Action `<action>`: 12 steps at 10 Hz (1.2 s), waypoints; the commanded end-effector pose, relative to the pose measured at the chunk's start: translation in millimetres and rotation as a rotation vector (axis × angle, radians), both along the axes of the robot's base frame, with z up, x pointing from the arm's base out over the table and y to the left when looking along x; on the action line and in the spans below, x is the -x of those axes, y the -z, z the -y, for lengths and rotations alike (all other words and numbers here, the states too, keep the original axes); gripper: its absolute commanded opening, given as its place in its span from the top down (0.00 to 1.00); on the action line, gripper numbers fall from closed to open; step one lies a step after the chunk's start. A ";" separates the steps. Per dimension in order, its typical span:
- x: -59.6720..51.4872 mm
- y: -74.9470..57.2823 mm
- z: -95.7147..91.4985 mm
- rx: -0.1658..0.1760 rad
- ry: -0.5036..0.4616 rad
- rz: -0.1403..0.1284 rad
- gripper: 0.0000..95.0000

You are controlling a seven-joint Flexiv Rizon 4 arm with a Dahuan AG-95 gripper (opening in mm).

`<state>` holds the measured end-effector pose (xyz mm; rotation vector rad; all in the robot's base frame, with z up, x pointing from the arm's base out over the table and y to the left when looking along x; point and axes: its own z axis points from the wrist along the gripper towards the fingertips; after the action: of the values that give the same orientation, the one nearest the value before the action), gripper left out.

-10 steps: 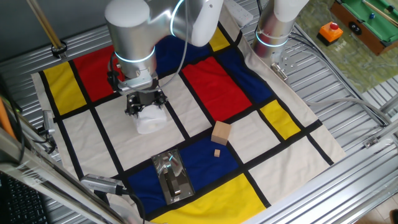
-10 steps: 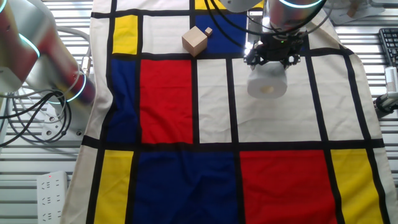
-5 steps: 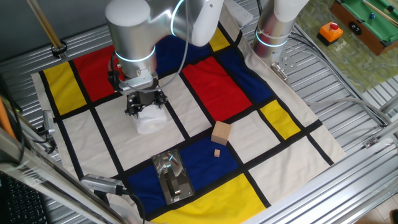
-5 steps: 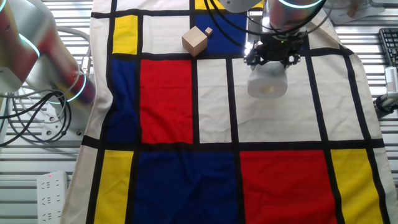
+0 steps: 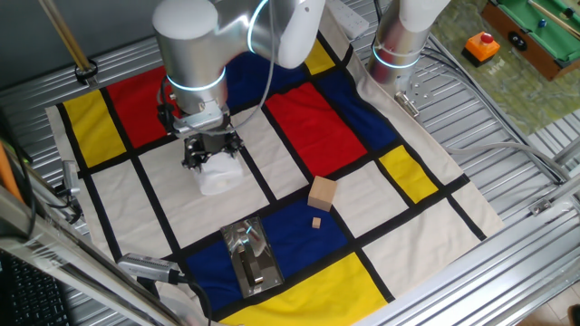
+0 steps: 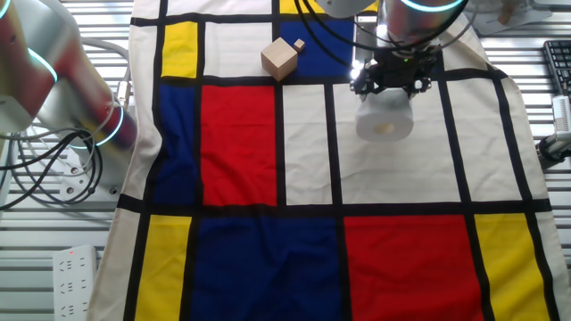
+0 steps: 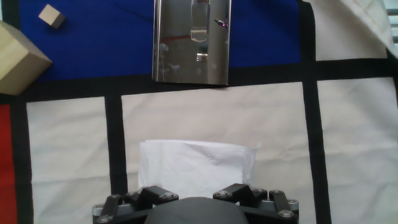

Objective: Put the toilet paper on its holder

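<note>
The toilet paper (image 5: 219,174) is a white roll on a white square of the checked cloth, directly under my gripper (image 5: 213,156). The other fixed view shows the roll (image 6: 384,119) resting on the cloth just below the gripper (image 6: 393,87), with its tube end facing the camera. In the hand view the roll (image 7: 196,167) shows below the jaws, and my gripper (image 7: 198,186) is open above it; the fingertips are hidden. The chrome holder (image 5: 250,257) lies flat on a blue square nearer the front edge. It also shows at the top of the hand view (image 7: 191,41).
A tan wooden cube (image 5: 322,193) and a tiny wooden block (image 5: 316,222) lie to the right of the holder; both also show in the hand view (image 7: 18,59). A second arm's base (image 5: 399,41) stands at the cloth's far edge. Cables lie off the cloth (image 6: 45,169).
</note>
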<state>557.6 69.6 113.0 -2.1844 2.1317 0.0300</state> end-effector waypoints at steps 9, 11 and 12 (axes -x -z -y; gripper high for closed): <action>0.0 -1.2 -1.0 -0.061 -0.135 -0.030 1.00; 0.0 -1.2 -1.0 -0.061 -0.129 -0.032 1.00; -0.2 -2.0 -2.3 -0.054 -0.122 -0.036 1.00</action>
<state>557.0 72.2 115.2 -2.2978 1.9918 0.1337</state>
